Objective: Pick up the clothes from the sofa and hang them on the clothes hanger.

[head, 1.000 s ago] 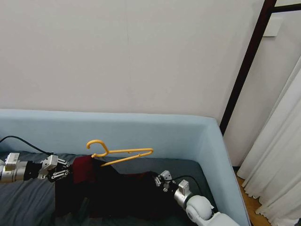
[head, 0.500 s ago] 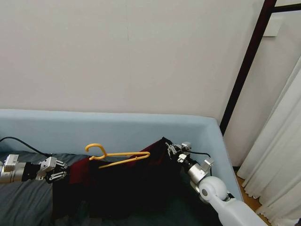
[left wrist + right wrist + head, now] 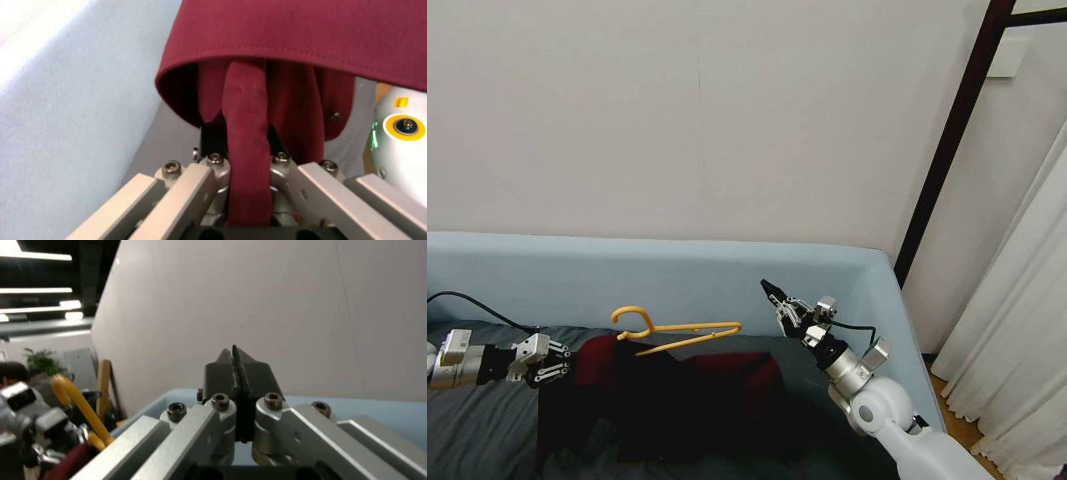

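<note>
1. Pinches a narrow strip of the dark red garment (image 3: 248,165) between the closed fingers of the left gripper (image 3: 557,362), on the left, well above the dark grey seat cushion (image 3: 472,430).
2. From the left wrist, shows that strip running straight between the two pads, with a hemmed fold of the same cloth arching over it.
3. Outward from that grip, spreads the rest of the cloth rightward across the cushion, rumpled and lying low.
4. Sets the yellow hanger (image 3: 689,333) along the garment's far edge, in front of the light blue sofa back (image 3: 727,272), hook end nearest the left gripper. Cannot tell whether its lower bar is tucked into the cloth.
5. Holds the right gripper (image 3: 771,291) raised above the seat on the right, before the sofa back, tips pointing up and to the left.
6. From the right wrist, shows its black pads (image 3: 227,371) pressed together with nothing between them, well apart from the garment below.
7. Beyond the sofa: a plain white wall (image 3: 697,110), a dark pole (image 3: 952,140) and a white curtain (image 3: 1027,330) on the right.
</note>
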Tool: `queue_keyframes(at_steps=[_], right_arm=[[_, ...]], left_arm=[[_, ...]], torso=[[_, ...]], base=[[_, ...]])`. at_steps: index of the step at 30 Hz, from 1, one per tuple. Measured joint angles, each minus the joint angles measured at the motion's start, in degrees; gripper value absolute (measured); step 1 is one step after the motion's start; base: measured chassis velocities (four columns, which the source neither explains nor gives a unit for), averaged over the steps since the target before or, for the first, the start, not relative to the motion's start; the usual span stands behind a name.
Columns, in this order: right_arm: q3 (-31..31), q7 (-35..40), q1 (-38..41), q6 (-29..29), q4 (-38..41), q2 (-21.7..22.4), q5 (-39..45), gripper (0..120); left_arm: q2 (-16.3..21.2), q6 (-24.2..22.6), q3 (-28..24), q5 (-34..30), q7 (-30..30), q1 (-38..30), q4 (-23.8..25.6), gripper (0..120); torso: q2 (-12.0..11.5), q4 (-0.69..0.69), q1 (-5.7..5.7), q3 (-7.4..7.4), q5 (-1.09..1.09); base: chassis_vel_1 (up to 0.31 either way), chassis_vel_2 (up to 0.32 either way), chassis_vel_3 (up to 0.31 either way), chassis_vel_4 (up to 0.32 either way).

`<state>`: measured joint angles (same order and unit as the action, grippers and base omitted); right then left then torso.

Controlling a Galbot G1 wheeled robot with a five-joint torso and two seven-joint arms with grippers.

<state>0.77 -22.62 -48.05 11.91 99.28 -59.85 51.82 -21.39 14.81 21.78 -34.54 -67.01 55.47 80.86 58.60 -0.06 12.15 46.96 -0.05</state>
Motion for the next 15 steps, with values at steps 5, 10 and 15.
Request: queue_keyframes(at_steps=[5, 10, 15], right_arm=[[1.9, 10.9, -2.6, -5.0, -3.0, 0.7, -13.1, 0], [5.8, 18.0, -6.2, -15.3, -6.6, 0.9, -17.8, 7], [8.5, 8.7, -5.5, -19.8, -12.9, -1.1, -15.2, 29]], left_arm=[[0.2, 0.0, 0.2, 0.0, 0.0, 0.3, 0.4, 1], [0.2, 0.1, 0.2, 0.2, 0.0, 0.3, 0.6, 1], [0.5, -0.1, 0.3, 0.2, 0.1, 0.1, 1.1, 1]], torso=[[0.0, 0.0, 0.0, 0.0, 0.01], [0.0, -0.02, 0.0, 0.0, 0.01], [0.0, -0.01, 0.0, 0.0, 0.01]], base=[[0.0, 0.0, 0.0, 0.0], [0.0, 0.0, 0.0, 0.0], [0.0, 0.0, 0.0, 0.0]])
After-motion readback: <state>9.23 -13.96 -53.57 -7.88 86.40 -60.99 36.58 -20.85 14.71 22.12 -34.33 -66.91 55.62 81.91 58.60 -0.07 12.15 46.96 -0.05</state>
